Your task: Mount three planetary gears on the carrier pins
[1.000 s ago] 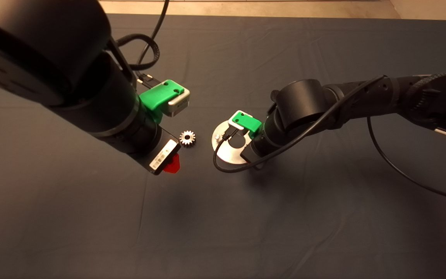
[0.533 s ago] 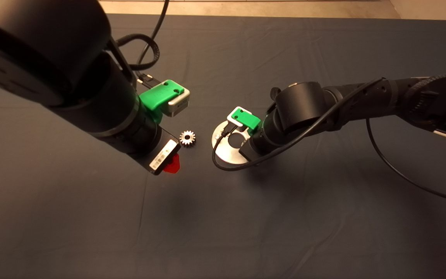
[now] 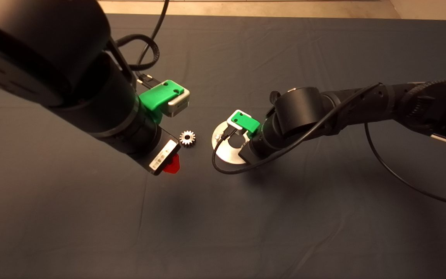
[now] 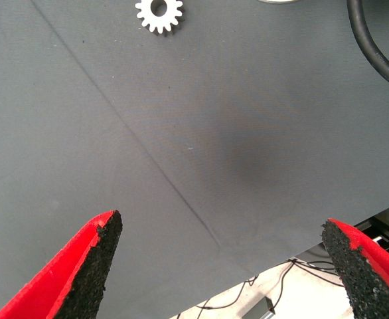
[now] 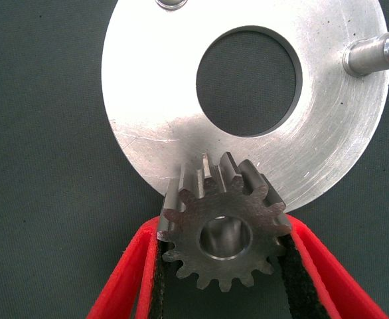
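Observation:
My right gripper is shut on a planetary gear, toothed and silvery-grey, held over the near rim of the shiny round disc. Two carrier pins stand on the disc's far part. Something shiny shows through the held gear's bore. In the head view this arm covers much of the disc, and its fingers are hidden. Another planetary gear lies flat on the mat, left of the disc. My left gripper hovers open near it, holding nothing, one red finger showing.
The dark mat has creases running across it. A black cable loops from the right wrist over the disc's front edge and shows in the left wrist view. Pale floor and cables lie beyond the mat's edge.
The right arm has shifted slightly to the left over the disc with the gear in its grip. The left arm and the loose gear have not moved.

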Motion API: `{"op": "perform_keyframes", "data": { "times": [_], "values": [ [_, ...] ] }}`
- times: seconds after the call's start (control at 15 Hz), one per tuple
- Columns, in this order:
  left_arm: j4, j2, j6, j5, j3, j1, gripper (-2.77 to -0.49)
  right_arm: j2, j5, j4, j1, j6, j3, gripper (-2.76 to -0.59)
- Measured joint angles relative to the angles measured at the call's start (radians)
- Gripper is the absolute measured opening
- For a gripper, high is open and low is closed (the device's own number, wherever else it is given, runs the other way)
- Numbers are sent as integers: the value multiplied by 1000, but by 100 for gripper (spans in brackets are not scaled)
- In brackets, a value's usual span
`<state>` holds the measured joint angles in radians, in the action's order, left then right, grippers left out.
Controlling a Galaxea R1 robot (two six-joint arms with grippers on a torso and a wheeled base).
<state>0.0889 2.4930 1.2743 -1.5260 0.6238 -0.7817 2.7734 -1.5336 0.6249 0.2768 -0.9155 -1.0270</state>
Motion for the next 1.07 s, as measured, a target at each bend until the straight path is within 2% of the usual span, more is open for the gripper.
{"op": "perform_keyframes", "data": {
  "times": [1.07],
  "values": [
    [0, -14, 0, 0, 0, 0, -109, -6, 4, 4, -2, 14, 0, -234]
  ]
}}
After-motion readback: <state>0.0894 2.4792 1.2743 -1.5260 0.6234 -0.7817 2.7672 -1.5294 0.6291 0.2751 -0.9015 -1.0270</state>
